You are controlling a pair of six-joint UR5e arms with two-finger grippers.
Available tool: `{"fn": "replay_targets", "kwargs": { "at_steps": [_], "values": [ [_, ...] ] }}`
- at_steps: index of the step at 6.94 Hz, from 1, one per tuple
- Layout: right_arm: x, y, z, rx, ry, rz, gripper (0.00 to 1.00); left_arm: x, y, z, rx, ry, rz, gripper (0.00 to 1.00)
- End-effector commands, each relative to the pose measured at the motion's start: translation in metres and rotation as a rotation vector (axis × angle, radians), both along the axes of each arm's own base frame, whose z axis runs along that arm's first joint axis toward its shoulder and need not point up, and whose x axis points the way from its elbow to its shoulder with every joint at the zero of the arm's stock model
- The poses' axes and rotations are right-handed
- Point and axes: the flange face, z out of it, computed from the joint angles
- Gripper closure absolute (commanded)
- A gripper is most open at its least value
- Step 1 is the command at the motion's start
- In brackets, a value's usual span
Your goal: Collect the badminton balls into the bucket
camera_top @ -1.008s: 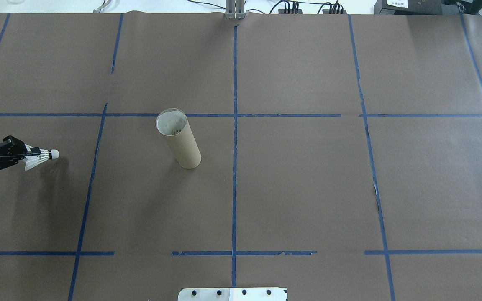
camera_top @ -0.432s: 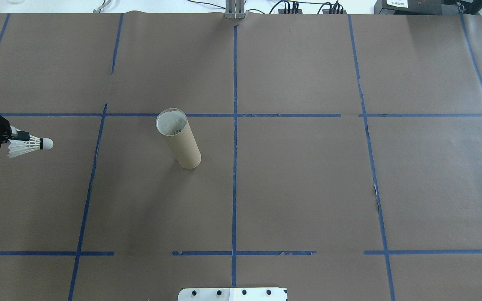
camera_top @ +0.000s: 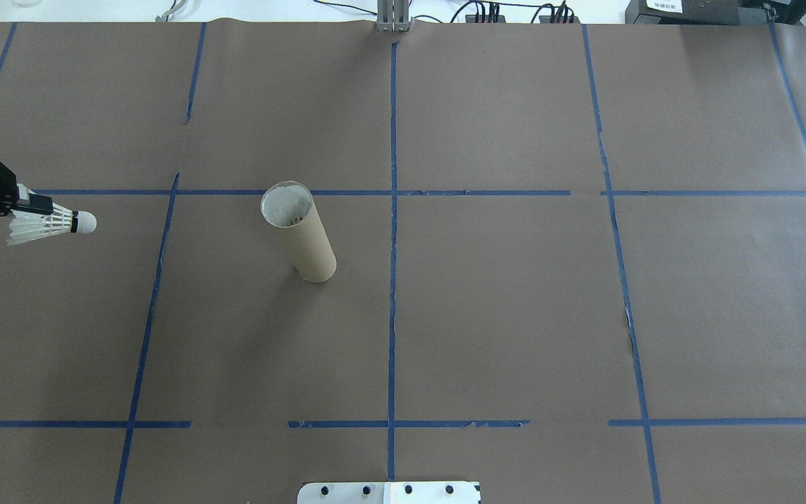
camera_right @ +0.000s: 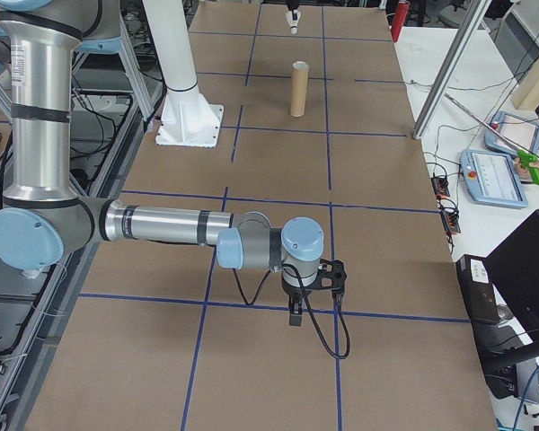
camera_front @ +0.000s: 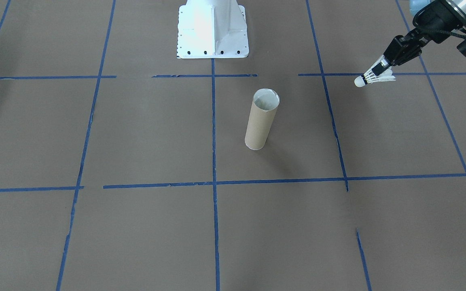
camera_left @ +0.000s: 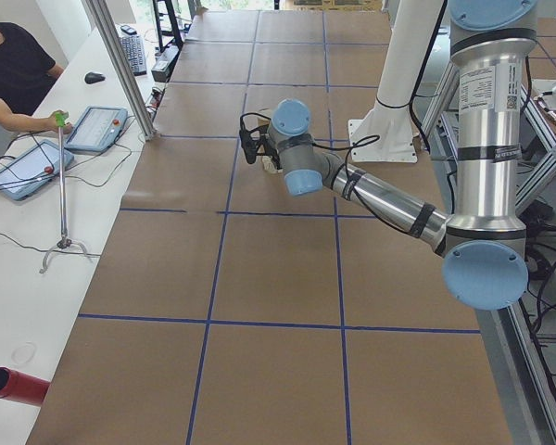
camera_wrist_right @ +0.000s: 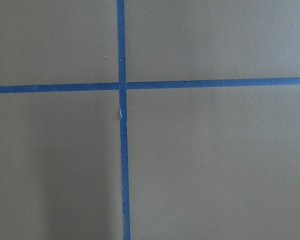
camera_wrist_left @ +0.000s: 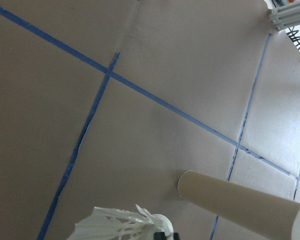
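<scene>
My left hand (camera_top: 25, 205) grips the shuttlecock (camera_top: 53, 225) aloft, well apart from the upright tube (camera_top: 298, 232); carrying and dropping remain. Right hand's state: open and empty.

text: none legible | arm label (camera_left: 472, 88) — print too small | box label (camera_top: 663, 5) — blurred

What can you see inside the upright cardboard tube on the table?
Through the open top of the cardboard tube, its pale inner wall and the white feather tips of a shuttlecock show. The bottom is hidden, so its contents cannot be fully judged. Another shuttlecock is outside it, held by the left gripper.
</scene>
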Motion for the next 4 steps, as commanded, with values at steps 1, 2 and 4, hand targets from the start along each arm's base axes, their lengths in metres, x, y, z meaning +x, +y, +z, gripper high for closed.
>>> {"fn": "replay_targets", "kwargs": {
  "at_steps": [1, 2, 4],
  "values": [
    [0.0, 0.0, 0.0, 0.0, 0.0, 0.0, 0.0, -0.015, 0.006, -0.069, 0.045, 0.001, -0.02, 1.0],
    [0.0, 0.0, 0.0, 0.0, 0.0, 0.0, 0.0, -0.012, 0.007, -0.083, 0.095, -0.02, 0.002, 1.0],
    [0.0, 0.0, 0.0, 0.0, 0.0, 0.0, 0.0, -0.005, 0.0, -0.111, 0.144, -0.054, 0.021, 1.0]
  ]
}}
